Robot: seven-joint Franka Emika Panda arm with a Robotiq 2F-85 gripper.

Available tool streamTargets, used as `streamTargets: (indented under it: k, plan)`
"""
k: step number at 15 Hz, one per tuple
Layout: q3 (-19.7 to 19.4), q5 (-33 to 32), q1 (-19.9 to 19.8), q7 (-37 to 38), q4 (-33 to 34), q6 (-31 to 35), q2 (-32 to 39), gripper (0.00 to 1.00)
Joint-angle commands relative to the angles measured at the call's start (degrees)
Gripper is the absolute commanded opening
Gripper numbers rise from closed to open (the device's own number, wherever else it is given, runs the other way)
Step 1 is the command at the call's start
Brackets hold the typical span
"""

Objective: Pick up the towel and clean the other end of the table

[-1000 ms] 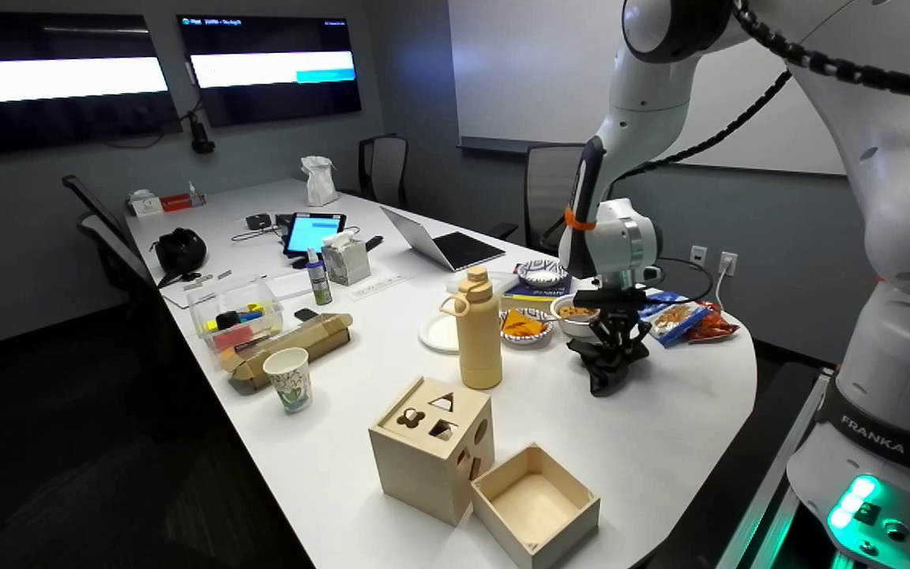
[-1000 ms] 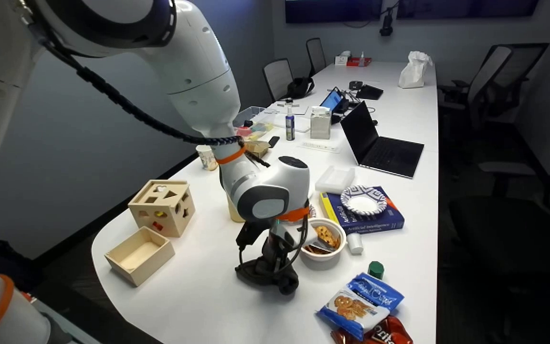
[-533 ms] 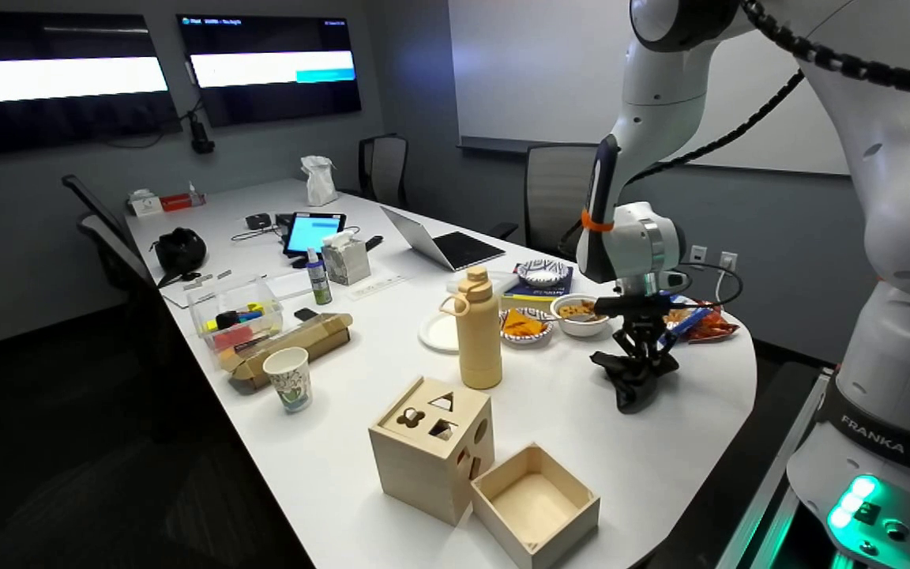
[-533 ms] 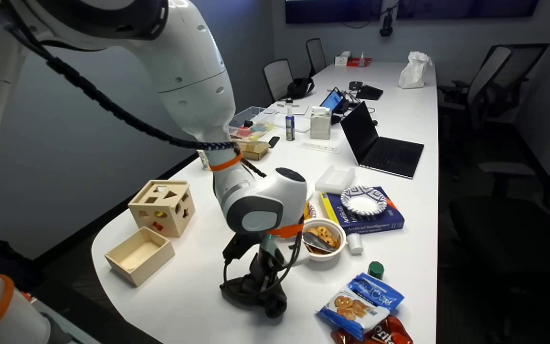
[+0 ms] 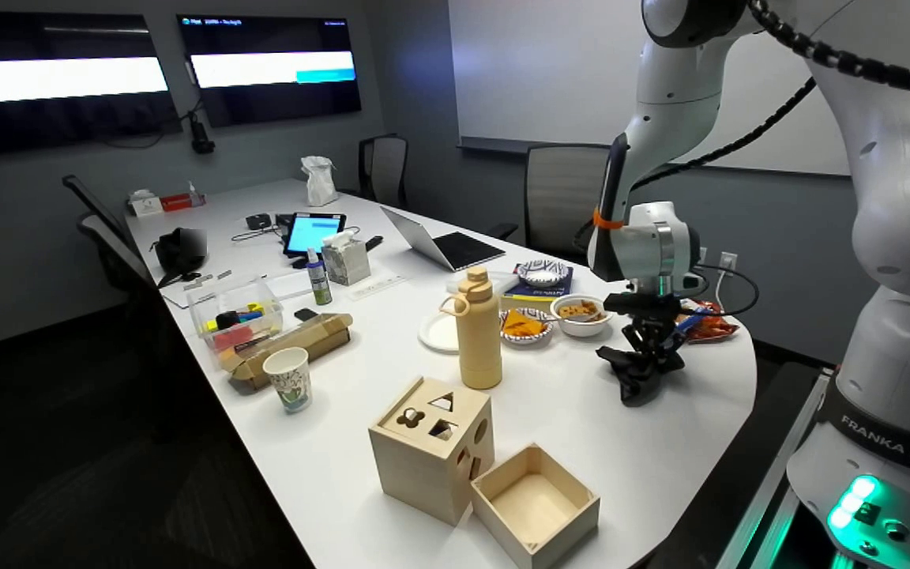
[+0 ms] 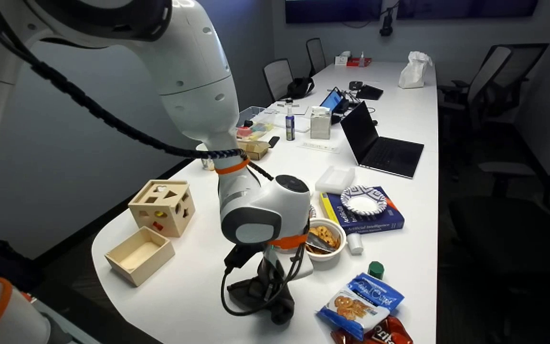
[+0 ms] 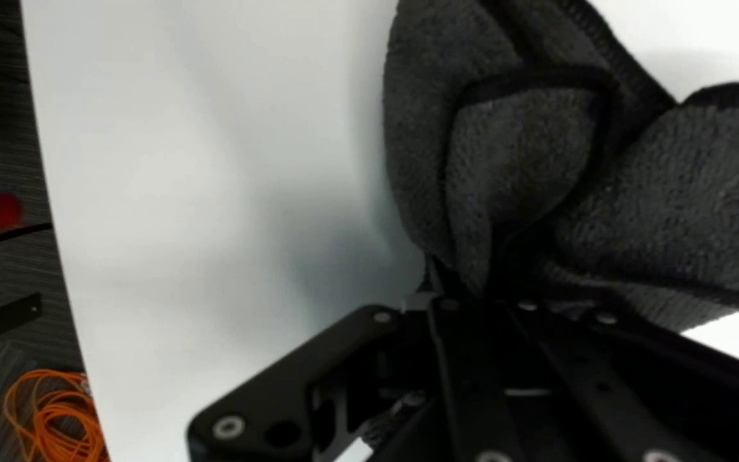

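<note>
The towel is a dark grey cloth with black edging, bunched up; it shows in the wrist view (image 7: 523, 147) and in both exterior views (image 5: 637, 379) (image 6: 282, 308). My gripper (image 5: 652, 352) is shut on the towel; it also shows in an exterior view (image 6: 268, 282) and in the wrist view (image 7: 472, 282). The towel bunches at the fingertips and its folds spread out to one side over the white table (image 5: 550, 411). The towel is at or very near the tabletop at the rounded end. The fingertips are hidden by the cloth.
A blue snack bag (image 6: 363, 303), a red chip bag (image 6: 387, 332), a green cap (image 6: 375, 270) and a cookie bowl (image 6: 322, 239) stand beside the gripper. A tan bottle (image 5: 479, 332), a shape-sorter box (image 5: 435, 450) and an open wooden box (image 5: 535, 506) are across the table.
The gripper and towel have moved across the tabletop toward the robot base, then slightly toward the snack bags in the last half second. The gripper has stayed shut on the towel.
</note>
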Motion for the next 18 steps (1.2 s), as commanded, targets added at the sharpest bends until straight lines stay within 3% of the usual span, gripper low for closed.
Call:
streamTargets:
  k: [1,5,8,11,18]
  plan:
    - [10.6,6.8,-8.5,-11.4,2.7,2.5,0.5,0.02]
    - [19.1,11.3,-13.7,-23.6,3.4,0.2,1.3,0.02]
    - [21.2,12.9,-14.7,-31.0,2.2,-3.6,2.1,0.02]
    - [17.8,12.2,-12.0,-31.7,-0.4,-8.4,1.3,0.02]
    - [6.6,11.8,-7.6,-22.9,-7.7,-15.1,-2.0,0.02]
